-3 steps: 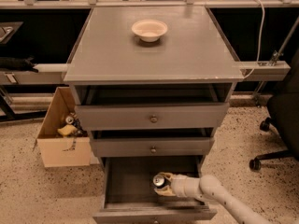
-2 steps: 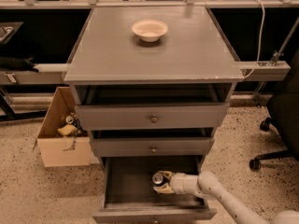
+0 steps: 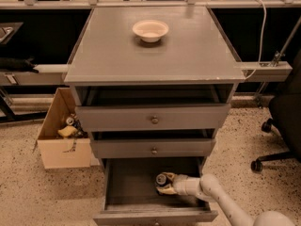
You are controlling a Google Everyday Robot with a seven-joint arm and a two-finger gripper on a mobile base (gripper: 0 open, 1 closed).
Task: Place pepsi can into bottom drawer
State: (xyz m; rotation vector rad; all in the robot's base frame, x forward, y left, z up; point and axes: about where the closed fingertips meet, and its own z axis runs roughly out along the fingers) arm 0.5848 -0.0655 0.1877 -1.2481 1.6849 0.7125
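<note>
Gripper (image 3: 165,183), at the lower centre of the frame, pinches the pepsi can (image 3: 161,178) inside the open bottom drawer (image 3: 126,188). Over the last second it has crept only slightly deeper, carrying the can with it. With the can apparently low over the drawer floor, letting go looks like the only step left.
</note>
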